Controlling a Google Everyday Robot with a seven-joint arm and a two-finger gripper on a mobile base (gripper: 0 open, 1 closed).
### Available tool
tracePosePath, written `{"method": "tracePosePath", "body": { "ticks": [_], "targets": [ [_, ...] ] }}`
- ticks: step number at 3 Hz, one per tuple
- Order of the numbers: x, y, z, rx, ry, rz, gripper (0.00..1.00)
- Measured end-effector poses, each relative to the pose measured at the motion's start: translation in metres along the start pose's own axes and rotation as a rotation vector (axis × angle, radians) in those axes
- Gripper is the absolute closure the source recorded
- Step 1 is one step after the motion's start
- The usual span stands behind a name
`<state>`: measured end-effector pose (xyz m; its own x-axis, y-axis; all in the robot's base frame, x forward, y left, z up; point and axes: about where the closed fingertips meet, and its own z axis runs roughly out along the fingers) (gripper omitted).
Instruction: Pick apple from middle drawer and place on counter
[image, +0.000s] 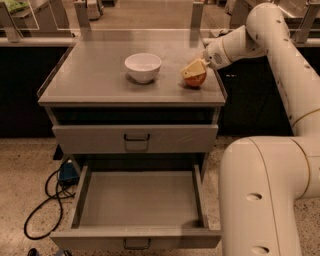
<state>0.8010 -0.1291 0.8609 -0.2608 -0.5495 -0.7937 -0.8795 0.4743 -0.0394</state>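
Nearest us, the middle drawer stands pulled out, showing its bare grey floor, with a dark cable on the ground to its left. Above it, the taller drawer front is closed. On the counter sits a white bowl, upright, only white showing inside. Right of it, apart, the apple rests near the counter's right edge; it is round with no clear long axis. The gripper sits against the apple's top right; we cannot tell whether it grips.
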Motion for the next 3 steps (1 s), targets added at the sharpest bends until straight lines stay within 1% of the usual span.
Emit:
{"method": "tracePosePath", "body": {
  "ticks": [1,3],
  "targets": [
    [0.0000,0.0000,0.0000,0.000,0.000,0.000,0.69],
    [0.0000,0.0000,0.0001,0.000,0.000,0.000,0.22]
  ]
}}
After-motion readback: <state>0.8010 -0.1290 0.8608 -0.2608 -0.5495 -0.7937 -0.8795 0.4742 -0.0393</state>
